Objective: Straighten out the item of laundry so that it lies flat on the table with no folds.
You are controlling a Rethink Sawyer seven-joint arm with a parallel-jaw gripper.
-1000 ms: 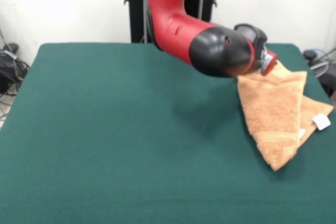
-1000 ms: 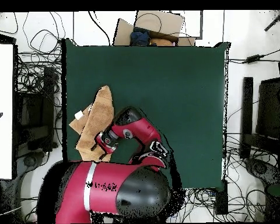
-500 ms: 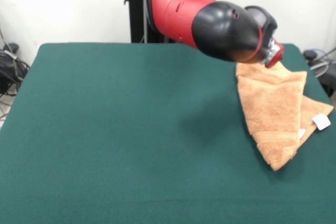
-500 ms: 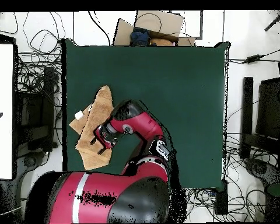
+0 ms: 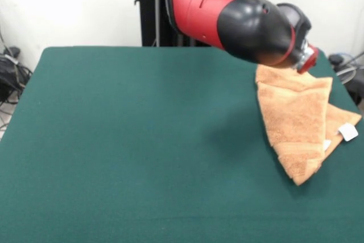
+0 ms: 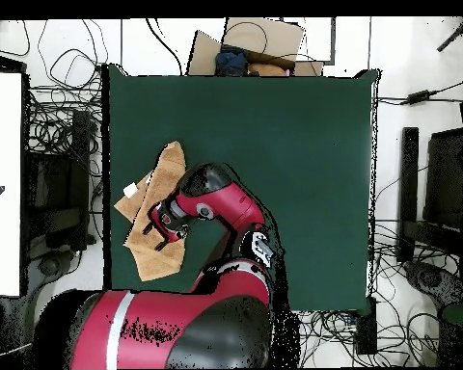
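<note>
The item of laundry (image 5: 296,119) is an orange-tan towel lying folded over itself near the right edge of the green table (image 5: 114,140), with its white tag (image 5: 348,132) at the right corner. My gripper (image 5: 307,61) hangs just over the towel's far end, and the arm's black wrist hides most of it. Seen from overhead, the gripper (image 6: 164,224) is above the middle of the towel (image 6: 168,166). One towel corner with the tag (image 6: 130,191) lies just inside the edge of the table (image 6: 274,145). The gripper is not touching the cloth.
Cables cover the floor around the table. A cardboard box (image 6: 250,43) sits beyond the table's far edge in the overhead view, a white panel (image 6: 4,183) stands at the left, and dark equipment (image 6: 438,193) stands at the right.
The arm has swung to the right and slightly upward in the front view, bringing the gripper further over the towel. The towel is unchanged.
</note>
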